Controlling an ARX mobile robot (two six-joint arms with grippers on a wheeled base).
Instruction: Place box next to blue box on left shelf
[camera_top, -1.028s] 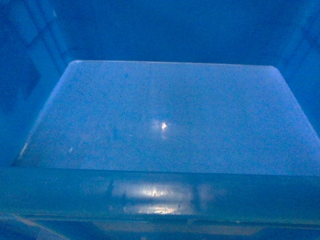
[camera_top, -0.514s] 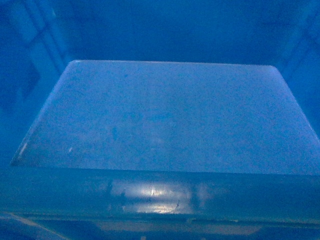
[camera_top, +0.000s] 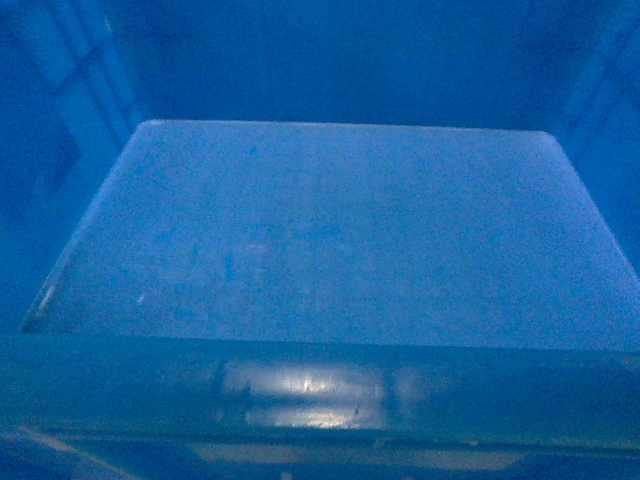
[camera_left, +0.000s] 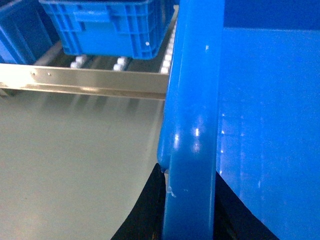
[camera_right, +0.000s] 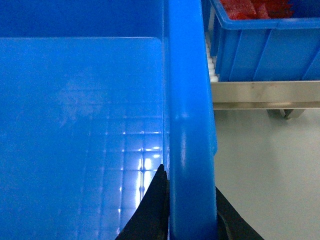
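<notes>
A: Head view: the box (camera_top: 330, 240) fills the frame, floor and all four walls. The bright glint on the floor from a second ago is gone and the floor reads slightly darker; framing is otherwise unchanged. No tool visible here.

B: So lighting shifts over it while it holds its place against the camera. Likely the base is rolling with the box carried, not the arms moving.

A: Left wrist view: left tool (camera_left: 187, 215) straddles the box's left rim, dark fingers either side of it, clamped on. Ahead, the left shelf (camera_left: 85, 80), metal front rail with white rollers behind, and a blue crate (camera_left: 107, 25) sitting on the rollers. Bare grey floor (camera_left: 75, 160) between.

B: Box is in the air, short of the shelf, not on the rollers.

A: Right wrist view: right tool (camera_right: 189, 215) closed on the right rim the same way. Another crate (camera_right: 265, 45) with red contents sits on a railed rack beyond.

B: Grip looks sound on both sides. Remaining work: close the gap, lift the box over the front rail, set it down beside the blue crate.
</notes>
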